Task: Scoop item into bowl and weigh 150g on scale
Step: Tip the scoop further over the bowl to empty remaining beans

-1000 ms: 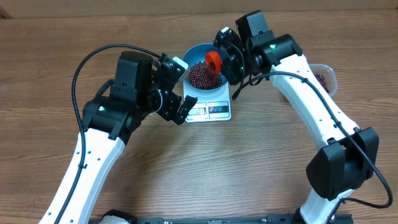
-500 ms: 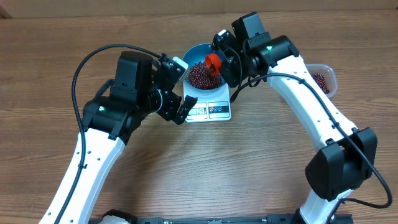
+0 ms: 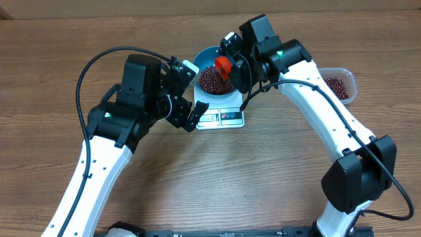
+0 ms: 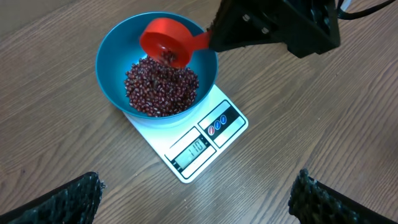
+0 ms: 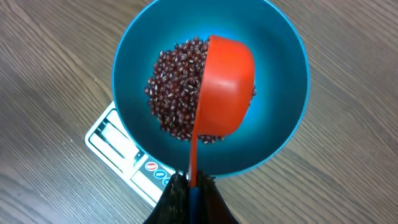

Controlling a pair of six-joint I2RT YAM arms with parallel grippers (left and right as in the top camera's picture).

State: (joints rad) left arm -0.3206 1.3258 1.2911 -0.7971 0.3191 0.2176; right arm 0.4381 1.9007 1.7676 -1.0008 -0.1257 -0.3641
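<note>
A blue bowl (image 3: 203, 56) stands on the white scale (image 3: 223, 117), holding a heap of dark red beans (image 3: 209, 81). My right gripper (image 3: 236, 66) is shut on the handle of a red scoop (image 3: 224, 65), which is tipped on its side over the beans. From the right wrist, the scoop (image 5: 227, 81) covers part of the beans (image 5: 173, 102) inside the bowl (image 5: 277, 56), and my right gripper (image 5: 191, 186) clamps the thin handle. My left gripper (image 4: 199, 200) stands wide open, holding nothing, above and to the left of the scale (image 4: 199, 146).
A clear plastic tub (image 3: 340, 84) with more beans sits at the far right, behind the right arm. The scale's display and buttons face the near side. Bare wooden table surrounds the scale.
My right gripper has barely moved, with the scoop over the bowl. The left arm has not moved.
</note>
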